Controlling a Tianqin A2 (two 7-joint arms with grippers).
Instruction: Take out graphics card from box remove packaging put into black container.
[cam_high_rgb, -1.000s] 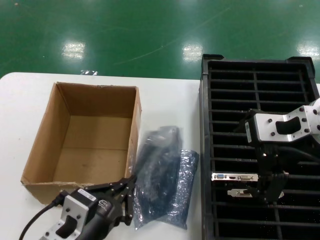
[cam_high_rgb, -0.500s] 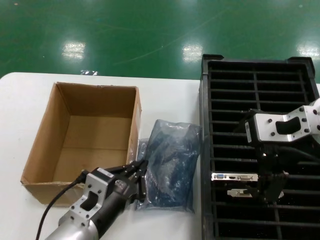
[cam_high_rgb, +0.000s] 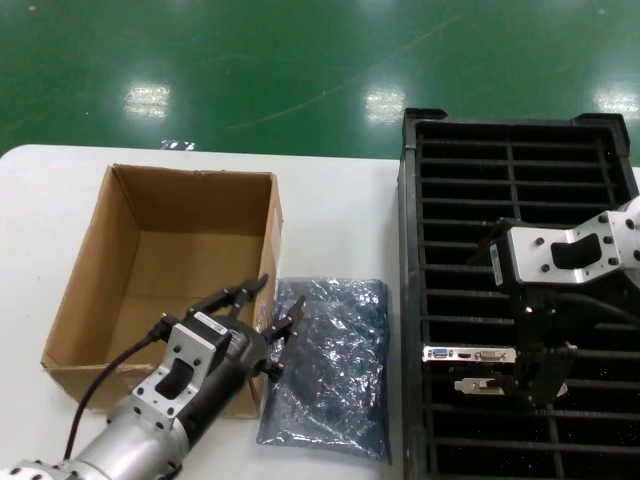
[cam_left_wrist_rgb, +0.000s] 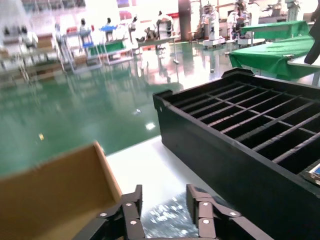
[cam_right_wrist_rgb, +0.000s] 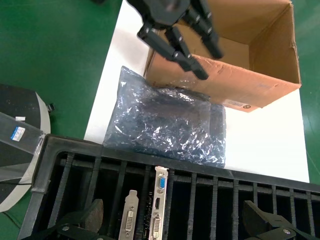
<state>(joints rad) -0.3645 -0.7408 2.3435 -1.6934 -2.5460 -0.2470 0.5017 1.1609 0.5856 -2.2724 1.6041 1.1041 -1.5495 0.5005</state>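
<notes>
Left claw has its fingers spread apart and holds nothing; it hangs over the near right corner of the box, with one fingertip just above the left edge of the packaging. Right claw points down into the black container; its fingers are wide apart, with several slot walls and both cards between them, and contact with the card cannot be confirmed.

The graphics card stands on edge in a near slot of the black container, left of the central rib, with its silver bracket and blue port facing up. A second bracketed card sits in the next slot nearer the robot. The box is open at the top and shows only its bare cardboard floor. The packaging lies flat on the white table, between the box and the black container, close to both.

The right wrist view shows both brackets from above, and, plus a white label on the outer side of the box. The left wrist view shows the spread fingers over the packaging, with the container wall beyond.
</notes>
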